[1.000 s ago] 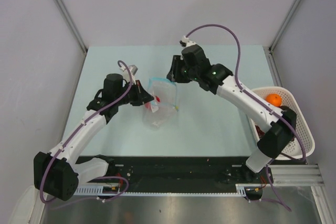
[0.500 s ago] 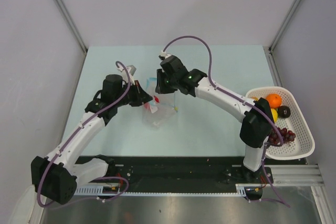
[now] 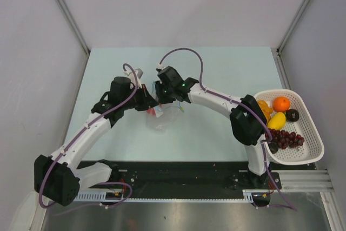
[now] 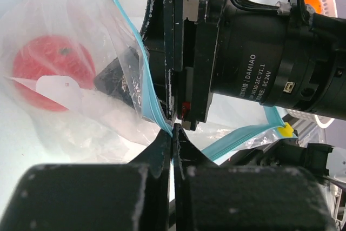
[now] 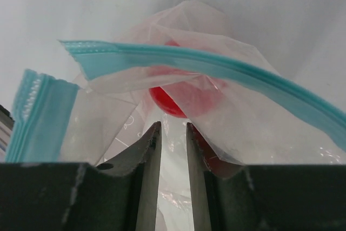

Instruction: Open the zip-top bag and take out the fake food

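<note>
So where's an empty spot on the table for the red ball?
Bare table beyond the right arm; also the strip between the zip-top bag and the near edge. Crowded around the bag and in the basket.

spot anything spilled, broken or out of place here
Nothing spilled or broken. One oddity: a red ball sits inside the open bag, held at its blue strip by the left pincer, while the other toy fruit lies in the basket on the right.
</note>
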`<move>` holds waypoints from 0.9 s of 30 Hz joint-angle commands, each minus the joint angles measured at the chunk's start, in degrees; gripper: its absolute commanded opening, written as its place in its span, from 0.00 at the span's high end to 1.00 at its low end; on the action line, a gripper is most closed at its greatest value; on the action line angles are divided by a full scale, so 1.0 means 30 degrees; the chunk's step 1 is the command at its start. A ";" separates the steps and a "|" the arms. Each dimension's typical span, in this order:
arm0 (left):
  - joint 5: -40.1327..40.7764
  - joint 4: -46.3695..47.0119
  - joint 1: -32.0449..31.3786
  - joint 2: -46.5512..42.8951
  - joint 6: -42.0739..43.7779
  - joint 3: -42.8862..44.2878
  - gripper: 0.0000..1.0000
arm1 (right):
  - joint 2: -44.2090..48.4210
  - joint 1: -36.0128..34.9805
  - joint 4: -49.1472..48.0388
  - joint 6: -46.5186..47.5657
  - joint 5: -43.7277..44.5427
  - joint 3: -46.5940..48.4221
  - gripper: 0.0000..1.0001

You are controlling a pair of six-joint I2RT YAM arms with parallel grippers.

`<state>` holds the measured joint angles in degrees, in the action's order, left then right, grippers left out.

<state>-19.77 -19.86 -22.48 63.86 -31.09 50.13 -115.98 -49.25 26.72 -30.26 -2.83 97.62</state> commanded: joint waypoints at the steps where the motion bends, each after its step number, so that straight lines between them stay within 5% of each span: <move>1: -0.1086 0.1375 -0.0212 0.0248 -0.0359 0.0956 1.00 | -0.0507 0.0304 -0.3543 -0.0108 -0.1165 -0.1014 0.70; 3: -0.1028 0.1375 -0.0212 0.0278 -0.0097 0.1044 0.95 | -0.0655 0.0712 -0.3691 -0.0225 -0.1515 -0.1105 0.69; 7: 0.0229 0.0995 -0.0066 -0.0541 0.0577 0.1307 0.63 | -0.0510 0.1476 -0.4686 -0.0401 -0.2687 -0.2362 0.69; 13: 0.2741 -0.0468 0.1398 -0.2007 0.0813 0.0811 0.55 | -0.0509 0.1857 -0.5038 -0.0109 -0.4211 -0.2834 0.64; 18: 0.5679 -0.1642 0.2100 -0.1220 0.0228 -0.0097 0.62 | -0.0684 0.2004 -0.5448 -0.0313 -0.5559 -0.2834 0.51; 27: 0.3808 0.0348 0.3977 0.5429 0.1486 -0.0070 0.84 | -0.1386 0.2180 -0.6357 -0.0723 -0.7610 -0.2834 0.34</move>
<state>-7.03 -21.06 -11.86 74.59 -29.30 48.77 -118.39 -43.05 10.76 -31.57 -21.76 88.88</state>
